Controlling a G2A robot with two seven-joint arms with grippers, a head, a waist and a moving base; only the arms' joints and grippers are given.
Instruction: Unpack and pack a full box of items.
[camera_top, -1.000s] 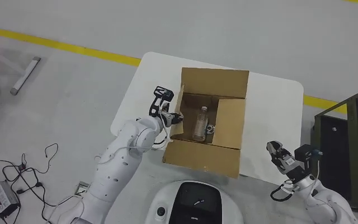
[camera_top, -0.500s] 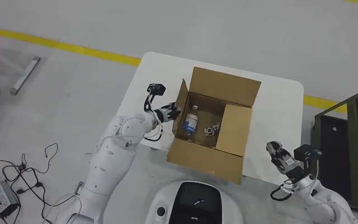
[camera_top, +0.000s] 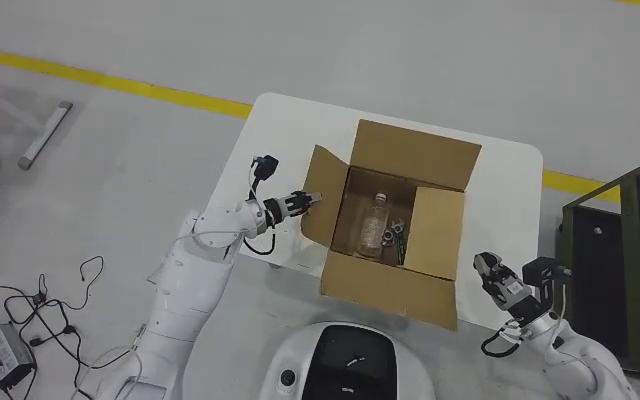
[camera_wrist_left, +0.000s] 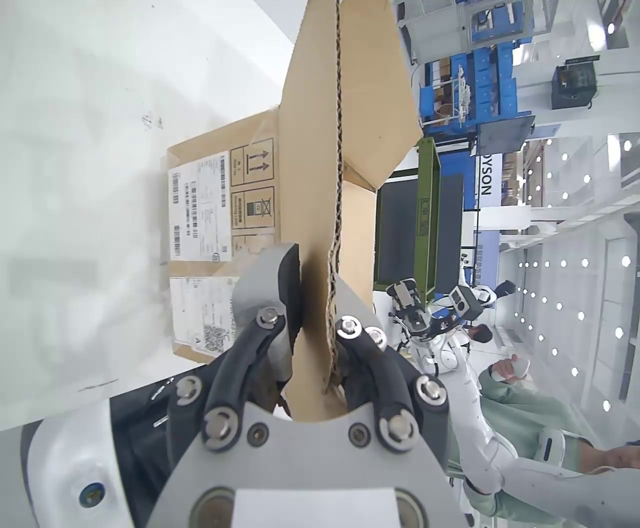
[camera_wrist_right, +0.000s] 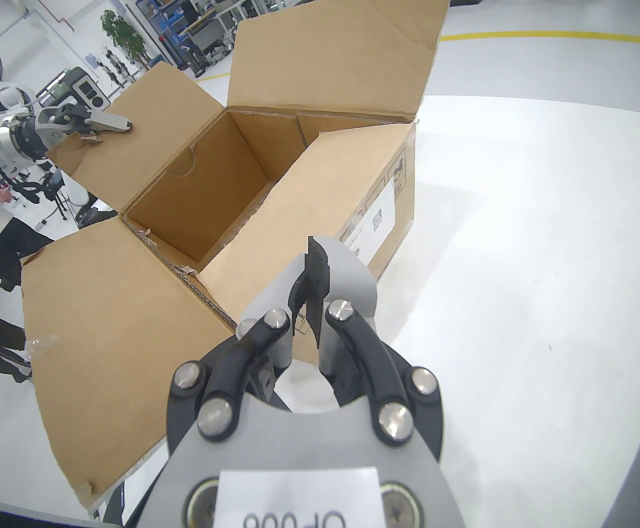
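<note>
Right now my left gripper (camera_wrist_left: 315, 280) pinches a flap (camera_top: 325, 195) of the box (camera_top: 390, 288), which sits open on the tabletop (camera_top: 495, 185), bottle (camera_top: 373, 225) inside. My right gripper (camera_wrist_right: 312, 270) hangs closed, empty. Pulling sideways could tear the flap or drag the box off the edge.

1. Pale grey floor (camera_top: 400, 50) all round, and there's a yellow line (camera_top: 120, 85) crossing it well beyond the left gripper (camera_top: 311, 199).
2. White table (camera_top: 500, 170) spreads out ahead of the right gripper (camera_top: 490, 271).
3. Dark green rack (camera_top: 600, 240) stands near the right gripper's outer side.
4. Black cables (camera_top: 40, 300) trail on the floor, well behind the left gripper.
5. Far past the left gripper: blue shelving (camera_wrist_left: 450, 100) and rows of round ceiling lights (camera_wrist_left: 580, 316).
6. A potted plant (camera_wrist_right: 122, 30) sits far beyond the right gripper.
</note>
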